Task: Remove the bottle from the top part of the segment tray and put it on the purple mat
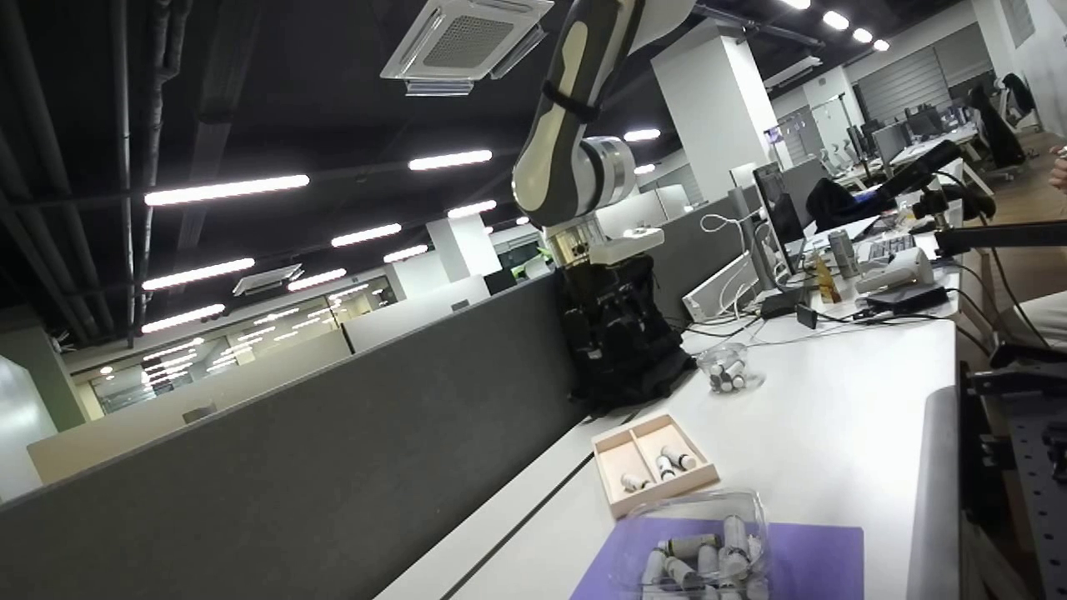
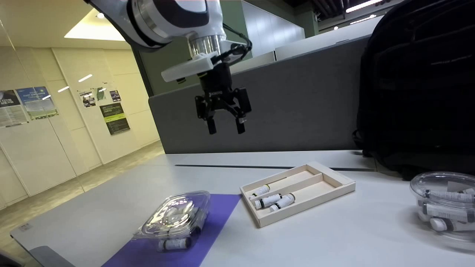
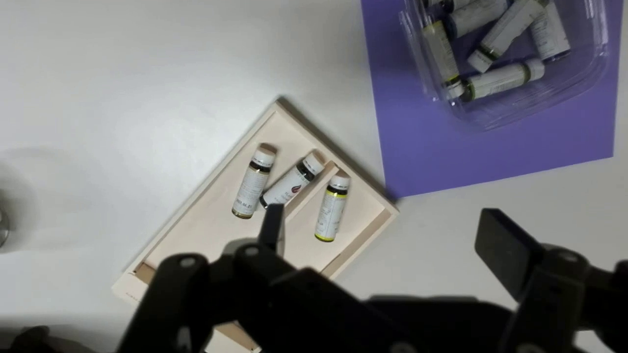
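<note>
The segment tray (image 3: pixel 196 235) is tan wood with a lengthwise divider; it also shows in both exterior views (image 1: pixel 621 457) (image 2: pixel 308 208). One compartment holds a single bottle with yellow bands (image 3: pixel 331 211), also visible in an exterior view (image 2: pixel 261 190). The other compartment holds two white-labelled bottles (image 3: pixel 251 184) (image 3: pixel 293 184), lying side by side. The purple mat (image 3: pixel 471 162) lies beside the tray, also in both exterior views (image 1: pixel 817 554) (image 2: pixel 222 207). My gripper (image 2: pixel 226 129) is open and empty, well above the table; its fingers spread wide in the wrist view (image 3: pixel 387 240).
A clear plastic box (image 2: pixel 174 218) with several bottles stands on the mat. A round clear tub (image 2: pixel 445 207) of bottles stands beyond the tray's far end. A black backpack (image 2: pixel 419 92) leans against the grey partition (image 2: pixel 297 111) behind the table.
</note>
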Available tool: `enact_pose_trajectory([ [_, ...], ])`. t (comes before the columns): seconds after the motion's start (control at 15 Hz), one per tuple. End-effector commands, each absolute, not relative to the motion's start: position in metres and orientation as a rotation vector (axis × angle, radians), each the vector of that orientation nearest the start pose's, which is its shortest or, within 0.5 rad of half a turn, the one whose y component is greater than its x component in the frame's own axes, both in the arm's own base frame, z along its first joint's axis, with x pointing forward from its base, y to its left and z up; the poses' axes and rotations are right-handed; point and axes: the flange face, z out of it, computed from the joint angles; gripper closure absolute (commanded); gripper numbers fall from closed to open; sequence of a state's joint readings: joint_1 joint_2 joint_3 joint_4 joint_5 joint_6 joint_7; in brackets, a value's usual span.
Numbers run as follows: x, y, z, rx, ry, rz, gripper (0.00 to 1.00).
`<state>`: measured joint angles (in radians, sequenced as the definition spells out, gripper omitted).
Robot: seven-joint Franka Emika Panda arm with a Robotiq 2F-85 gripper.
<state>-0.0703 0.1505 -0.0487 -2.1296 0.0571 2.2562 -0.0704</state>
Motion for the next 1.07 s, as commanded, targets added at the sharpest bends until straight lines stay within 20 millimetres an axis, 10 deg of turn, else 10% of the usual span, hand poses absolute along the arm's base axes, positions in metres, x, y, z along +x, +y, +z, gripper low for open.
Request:
enact_pose_trajectory([
  [0.0,0.590,-0.080,0.309,-3.144,0.252,-0.035,0.00],
  [0.53,0.644,-0.063,0.244,-3.230,0.136,-0.124,0.00],
  [1.0,0.649,-0.053,0.208,-3.230,0.052,-0.077,0.00],
])
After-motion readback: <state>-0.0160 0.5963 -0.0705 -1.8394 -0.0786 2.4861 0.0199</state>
